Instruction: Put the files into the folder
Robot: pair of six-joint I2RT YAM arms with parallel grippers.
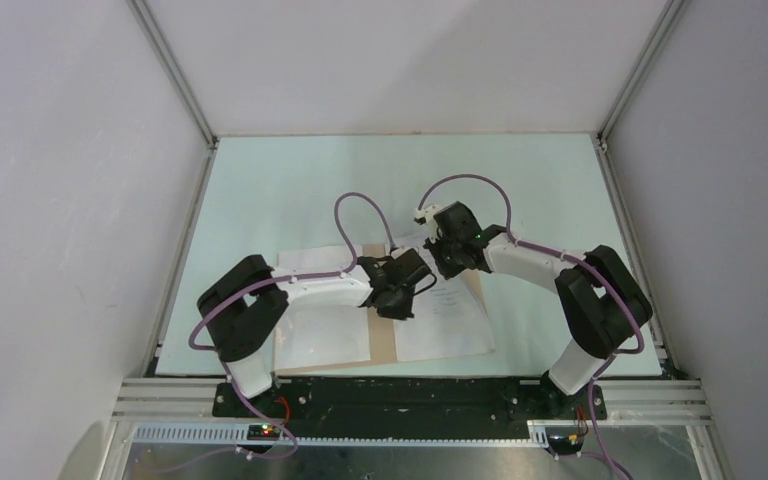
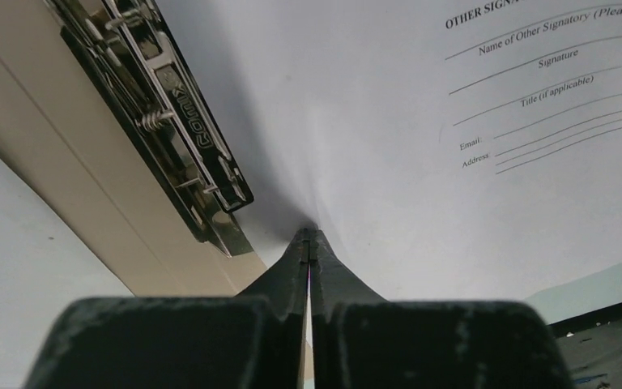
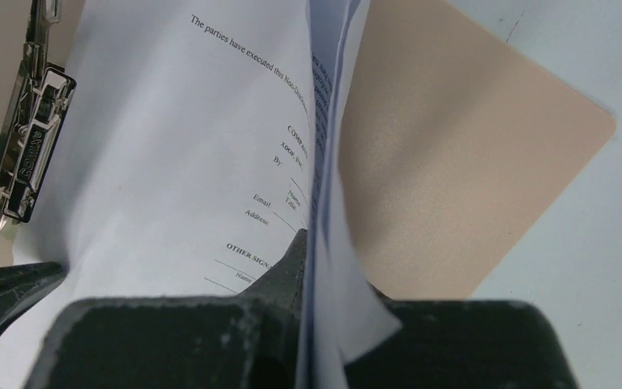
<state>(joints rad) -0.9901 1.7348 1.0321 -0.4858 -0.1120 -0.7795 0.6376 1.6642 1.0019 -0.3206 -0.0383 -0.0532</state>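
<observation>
Two leaves of the tan folder (image 1: 383, 345) lie open by the table's (image 1: 540, 200) near edge, left of centre, with white files (image 1: 450, 320) on both. Above its spine, beside the metal clip (image 2: 182, 121), the left gripper (image 2: 308, 237) has its fingers pressed together on a flat-lying printed sheet. Just beyond, the right gripper (image 3: 304, 239) is clamped on several lifted sheets over the right leaf.

Both arms bend inward; left claw (image 2: 309, 241) and right claw (image 3: 306, 243) pinched closed.
</observation>
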